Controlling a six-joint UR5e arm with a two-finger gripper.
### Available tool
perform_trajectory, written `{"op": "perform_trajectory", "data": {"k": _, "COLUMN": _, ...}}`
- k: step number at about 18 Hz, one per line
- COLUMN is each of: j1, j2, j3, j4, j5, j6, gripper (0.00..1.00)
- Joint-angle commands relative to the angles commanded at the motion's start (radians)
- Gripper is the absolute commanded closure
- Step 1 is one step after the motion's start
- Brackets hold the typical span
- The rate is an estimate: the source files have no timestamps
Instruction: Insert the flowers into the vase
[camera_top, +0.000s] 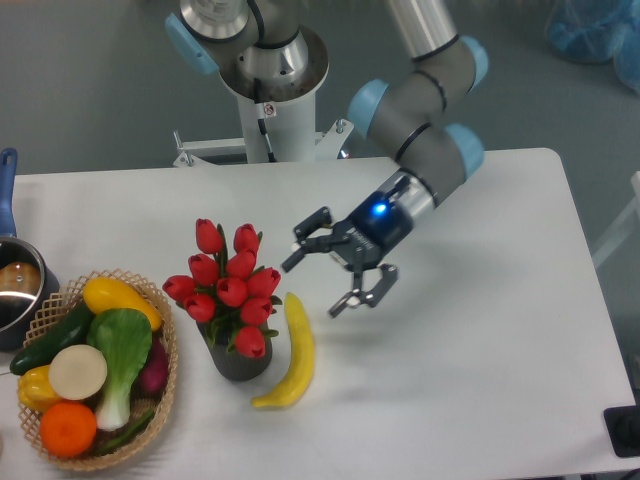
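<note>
Camera view, we see flowers (228, 283) standing in vase (240, 361), banana (291, 352) at its 3 o'clock, gripper (315, 283) released, empty, at 2 o'clock.

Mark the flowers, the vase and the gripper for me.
flowers (228, 288): fixed camera, on a red bud mid-bunch.
vase (238, 364): fixed camera, on its dark grey side wall.
gripper (318, 283): fixed camera, midway between the open fingertips.

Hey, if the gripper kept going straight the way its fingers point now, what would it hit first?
Either the banana or the flowers in the vase. The open gripper points left toward them, but its height above the table is unclear, so it could pass over the banana.
</note>
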Motion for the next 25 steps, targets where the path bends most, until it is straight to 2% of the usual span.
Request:
{"op": "perform_trajectory", "data": {"k": 5, "j1": 0.054, "j2": 0.089, "j3": 0.095, "j4": -0.018, "j5": 0.323, "j6": -0.027, "gripper": 0.00}}
{"op": "perform_trajectory", "data": {"k": 8, "j1": 0.065, "j2": 0.121, "j3": 0.141, "j4": -0.026, "j5": 0.414, "j6": -0.064, "gripper": 0.00}}
{"op": "perform_trajectory", "data": {"k": 11, "j1": 0.074, "j2": 0.166, "j3": 0.166, "j4": -0.037, "j5": 0.589, "j6": -0.060, "gripper": 0.00}}
{"op": "perform_trajectory", "data": {"k": 15, "j1": 0.074, "j2": 0.187, "j3": 0.201, "j4": -0.041, "j5": 0.776, "j6": -0.045, "gripper": 0.00}}
{"op": "perform_trajectory", "data": {"k": 16, "j1": 0.075, "j2": 0.186, "j3": 0.221, "j4": -0.061, "j5": 0.808, "j6": -0.025, "gripper": 0.00}}
{"op": "perform_trajectory", "data": {"k": 19, "j1": 0.089, "j2": 0.181, "j3": 0.285, "j4": -0.178, "j5": 0.881, "j6": 0.108, "gripper": 0.00}}
{"op": "perform_trajectory", "data": {"k": 22, "j1": 0.159, "j2": 0.175, "j3": 0.342, "j4": -0.303, "j5": 0.899, "j6": 0.340, "gripper": 0.00}}
{"op": "perform_trajectory", "data": {"k": 25, "j1": 0.209, "j2": 0.158, "j3": 0.376, "j4": -0.380, "j5": 0.899, "j6": 0.478, "gripper": 0.00}}
